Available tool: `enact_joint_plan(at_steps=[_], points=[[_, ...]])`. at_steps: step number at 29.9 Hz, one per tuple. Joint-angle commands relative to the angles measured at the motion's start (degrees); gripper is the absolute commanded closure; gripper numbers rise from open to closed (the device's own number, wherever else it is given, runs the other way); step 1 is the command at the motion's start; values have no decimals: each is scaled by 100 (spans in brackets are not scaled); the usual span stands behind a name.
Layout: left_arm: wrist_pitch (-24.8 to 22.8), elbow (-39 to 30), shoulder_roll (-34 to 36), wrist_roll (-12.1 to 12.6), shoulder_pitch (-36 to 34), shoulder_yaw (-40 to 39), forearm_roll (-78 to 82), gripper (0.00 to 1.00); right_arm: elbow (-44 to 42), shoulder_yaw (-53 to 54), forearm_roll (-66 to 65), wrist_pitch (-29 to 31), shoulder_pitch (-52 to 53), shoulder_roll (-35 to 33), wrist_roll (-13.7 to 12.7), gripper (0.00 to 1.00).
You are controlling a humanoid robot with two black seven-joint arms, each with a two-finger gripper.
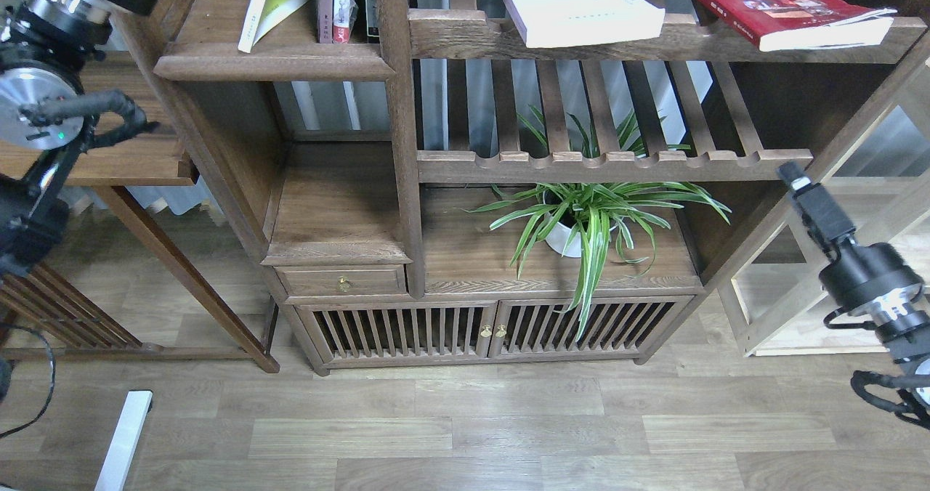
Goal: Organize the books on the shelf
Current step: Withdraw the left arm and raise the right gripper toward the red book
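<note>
The yellow-green book [272, 1] leans on the solid shelf [272, 62] at upper left, beside slim upright books [336, 4]. The white book [577, 4] and red book [785, 4] lie flat on the slatted rack [654, 41]. The right gripper [790, 173] hangs clear, seen from the side; I cannot tell its fingers. The left gripper is partly out of sight.

I see yellow-green book [272, 4] leaning upright on solid shelf [276, 62]; thick white book [581, 8] and red book [785, 8] lie flat on the slatted rack [654, 41].
</note>
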Motion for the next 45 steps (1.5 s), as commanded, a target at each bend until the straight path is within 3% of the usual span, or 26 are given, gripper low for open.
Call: enact_joint_plan(at_steps=[1,5,9,13,19,31,45], points=[[-1,-325,13,1,222,13,-8,1,4,93,56,0,-1,-15,6,3],[-1,-396,-205,1,328,145,-8,1,4,102,197,0,-1,-6,6,4],[-1,-387,-917,27,530,320,1,1,-23,111,512,0,17,116,50,3],[-1,-352,-1374,334,705,531,18,1,-23,190,935,0,130,248,50,3],[-1,-335,-1920,379,1110,742,27,1,-23,225,1032,0,508,310,50,4],[-1,-150,-2404,581,1154,1156,36,1,-40,234,1331,0,1370,609,24,4],[-1,-106,-2404,572,1269,1173,36,1,-198,164,1331,-40,1792,556,-72,4]])
